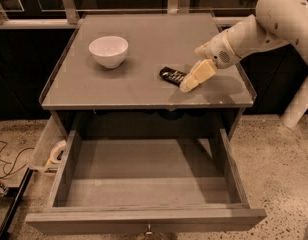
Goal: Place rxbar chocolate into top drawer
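The rxbar chocolate [172, 75] lies flat on the desk [144, 49] right at the tip of the tool [190, 83], which is released; light, thin and probably slick, it wants pinching across its short width.

The bar [172, 75], flat in a glossy black wrapper with pale lettering, lies angled on the tabletop [159, 39] near its front edge; the end effector [186, 86] sits at its right end, contact unclear; the drawer [144, 219], wide, shallow, grey, small knob, stands pulled out below.
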